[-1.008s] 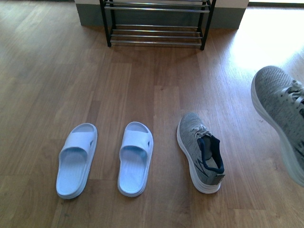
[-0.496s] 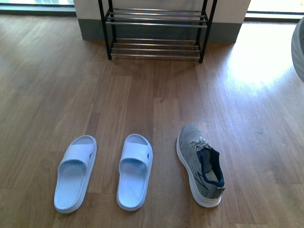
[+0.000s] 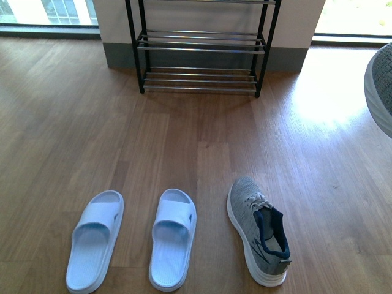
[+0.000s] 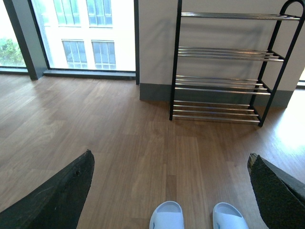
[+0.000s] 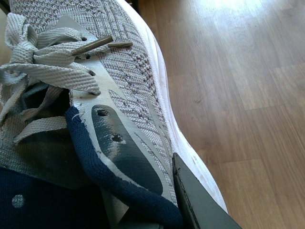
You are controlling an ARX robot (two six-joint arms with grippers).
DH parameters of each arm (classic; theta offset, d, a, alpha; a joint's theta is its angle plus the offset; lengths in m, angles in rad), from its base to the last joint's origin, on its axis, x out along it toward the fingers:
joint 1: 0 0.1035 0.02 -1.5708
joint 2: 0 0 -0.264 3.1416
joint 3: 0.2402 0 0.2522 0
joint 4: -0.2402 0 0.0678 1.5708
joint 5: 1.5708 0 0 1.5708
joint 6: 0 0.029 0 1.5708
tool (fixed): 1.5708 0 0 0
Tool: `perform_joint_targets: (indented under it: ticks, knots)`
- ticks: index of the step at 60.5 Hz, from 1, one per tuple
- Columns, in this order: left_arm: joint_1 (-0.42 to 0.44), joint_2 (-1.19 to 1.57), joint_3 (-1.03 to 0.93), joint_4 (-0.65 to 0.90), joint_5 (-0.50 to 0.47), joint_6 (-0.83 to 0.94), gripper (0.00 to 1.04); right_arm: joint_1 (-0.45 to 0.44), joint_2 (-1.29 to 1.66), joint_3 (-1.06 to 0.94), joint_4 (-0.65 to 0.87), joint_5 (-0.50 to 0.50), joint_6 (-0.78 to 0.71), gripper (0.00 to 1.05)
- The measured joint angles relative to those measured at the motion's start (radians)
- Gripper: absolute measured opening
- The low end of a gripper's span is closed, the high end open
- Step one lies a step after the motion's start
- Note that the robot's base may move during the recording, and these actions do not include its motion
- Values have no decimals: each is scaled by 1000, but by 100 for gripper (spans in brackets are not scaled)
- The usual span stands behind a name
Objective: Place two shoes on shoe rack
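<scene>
Wooden floor [image 3: 202, 141] lies bare between the far shoe rack [image 3: 201, 46] and the near slides [image 3: 173, 236] and grey sneaker [image 3: 257, 236], a second sneaker [image 3: 380, 86] aloft at the right edge; left gripper [image 4: 170, 160] gapes wide toward the rack; right gripper [image 5: 159, 205] pinches that sneaker's collar.

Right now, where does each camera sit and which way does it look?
Front: on the body, facing ahead and down: shoe rack, slides, floor sneaker; no arm.
Left wrist: on the left arm, facing the shoe rack; open fingers frame it.
Right wrist: on the right arm, against the held sneaker; one finger shows.
Front and left wrist share shoe rack and slides.
</scene>
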State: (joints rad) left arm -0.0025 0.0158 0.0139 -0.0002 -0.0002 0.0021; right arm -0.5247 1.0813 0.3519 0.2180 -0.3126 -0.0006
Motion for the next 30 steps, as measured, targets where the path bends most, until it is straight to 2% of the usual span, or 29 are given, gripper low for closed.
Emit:
perform_joint_targets:
  ticks: [30]
  knots:
    - [0, 0, 0, 0, -2, 0, 95, 0, -3, -2, -2, -1, 0, 1]
